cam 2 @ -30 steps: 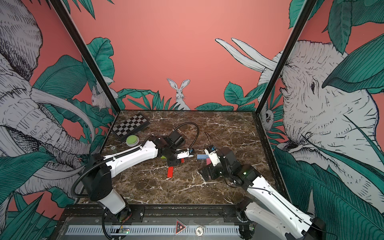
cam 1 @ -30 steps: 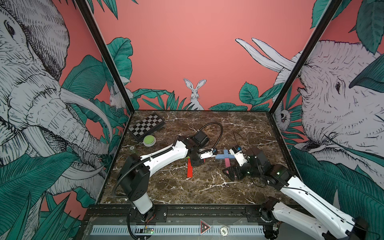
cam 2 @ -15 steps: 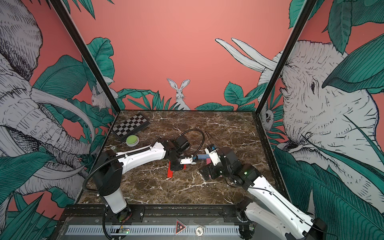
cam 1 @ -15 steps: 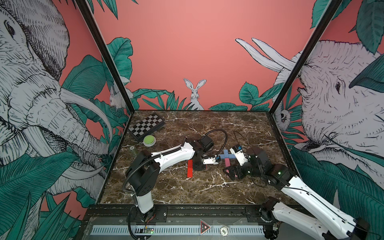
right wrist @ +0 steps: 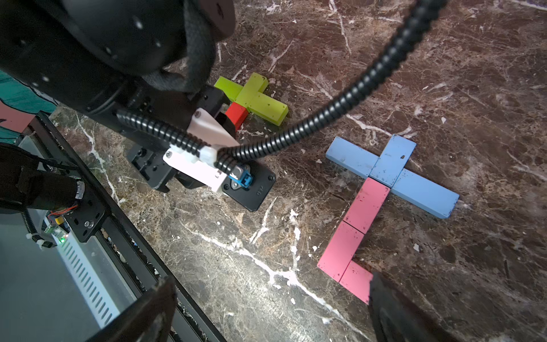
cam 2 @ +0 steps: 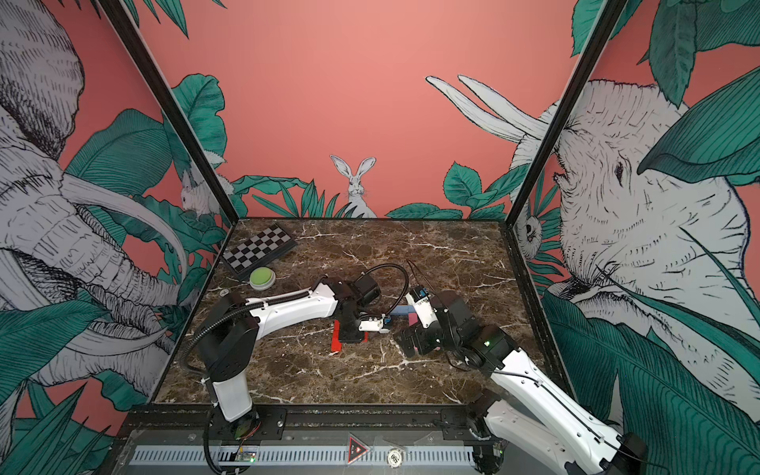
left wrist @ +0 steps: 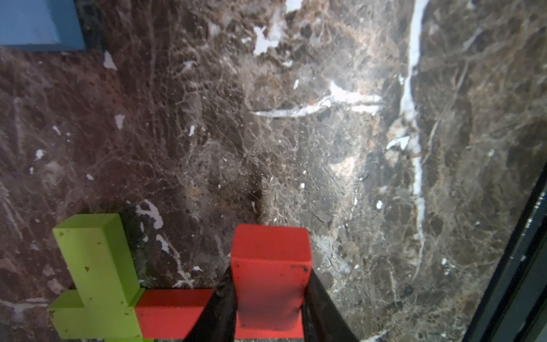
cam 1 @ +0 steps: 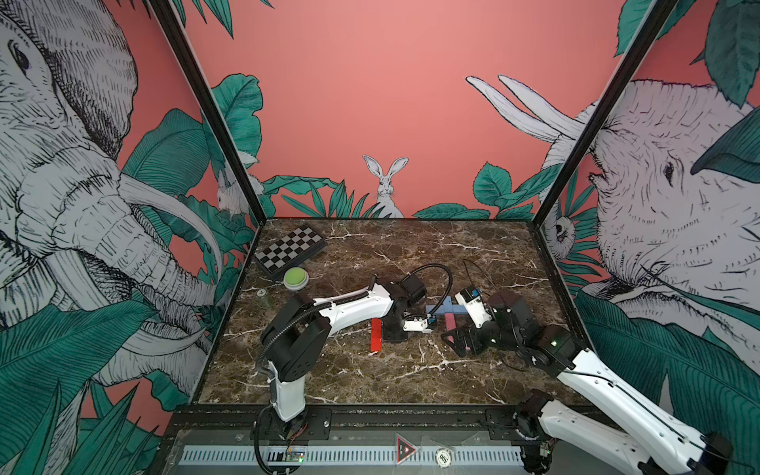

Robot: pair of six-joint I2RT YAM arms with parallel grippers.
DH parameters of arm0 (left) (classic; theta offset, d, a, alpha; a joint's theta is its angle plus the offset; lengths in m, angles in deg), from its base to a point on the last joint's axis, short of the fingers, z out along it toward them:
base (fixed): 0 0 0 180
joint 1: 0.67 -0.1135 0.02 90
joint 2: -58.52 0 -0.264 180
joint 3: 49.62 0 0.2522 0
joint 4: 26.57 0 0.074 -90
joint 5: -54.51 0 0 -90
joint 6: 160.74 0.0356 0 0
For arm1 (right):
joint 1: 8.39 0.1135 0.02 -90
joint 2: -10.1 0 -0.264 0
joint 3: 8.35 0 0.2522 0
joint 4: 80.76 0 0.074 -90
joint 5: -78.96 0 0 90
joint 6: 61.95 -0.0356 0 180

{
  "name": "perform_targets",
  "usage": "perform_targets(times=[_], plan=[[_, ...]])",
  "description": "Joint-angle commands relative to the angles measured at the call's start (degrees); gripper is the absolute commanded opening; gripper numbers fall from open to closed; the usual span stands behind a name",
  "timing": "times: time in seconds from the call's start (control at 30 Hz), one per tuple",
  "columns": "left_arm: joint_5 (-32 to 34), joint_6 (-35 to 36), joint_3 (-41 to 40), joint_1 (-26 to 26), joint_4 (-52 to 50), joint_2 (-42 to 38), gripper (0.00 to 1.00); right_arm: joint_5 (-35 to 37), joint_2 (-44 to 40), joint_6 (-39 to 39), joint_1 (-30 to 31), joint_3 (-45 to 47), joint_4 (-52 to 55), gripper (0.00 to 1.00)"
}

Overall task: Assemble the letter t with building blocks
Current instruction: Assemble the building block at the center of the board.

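- Marble desk (cam 1: 370, 382) bore green blocks (left wrist: 94, 266); left jaws clamped a red block (left wrist: 270, 275); right jaws gaped, empty
- Risk: lowering it askew could nudge those green blocks

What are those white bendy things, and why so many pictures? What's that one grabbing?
They are robot arms: a left arm and a right arm, with pincer grippers. Two pictures look down on the marble table; two come from cameras on the arms' wrists. On the table lie building blocks: a blue-and-pink t, green blocks laid crosswise, a flat red block touching them; also a chequered board and a green button. The left gripper pinches a second red block; the right gripper is open, holding nothing.
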Motion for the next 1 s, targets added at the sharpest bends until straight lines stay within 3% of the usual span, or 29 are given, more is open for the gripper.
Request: perform_targets(times=[0.0, 0.97], plan=[[0.5, 1.7, -0.2, 0.6, -1.9, 0.8, 0.36, 0.2, -0.8, 0.3, 0.0, -0.5, 0.3, 0.98], [6.2, 1.7, -1.0, 2.4, -3.5, 5.3, 0.36, 0.5, -1.5, 0.5, 0.0, 0.7, 0.1, 0.98]])
